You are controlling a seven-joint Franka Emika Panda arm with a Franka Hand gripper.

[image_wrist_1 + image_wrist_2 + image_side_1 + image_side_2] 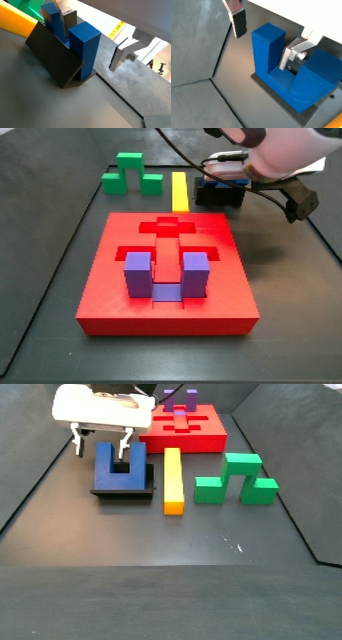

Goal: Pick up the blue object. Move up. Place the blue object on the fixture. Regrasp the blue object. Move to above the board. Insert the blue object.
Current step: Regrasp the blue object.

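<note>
Bright even overhead light, soft shadows beside the board [167, 278], gripper [104, 441] slightly motion-blurred in a side view, blue object [288, 65] sharp in both wrist views, background washed out.

The dark blue U-shaped blue object [122, 466] rests on the black fixture [120, 489], prongs up, with the gripper [107, 444] straddling one prong, fingers [238, 22] apart and not touching it, while the red board [168, 278] lies well apart, a purple block seated in its recess.
</note>
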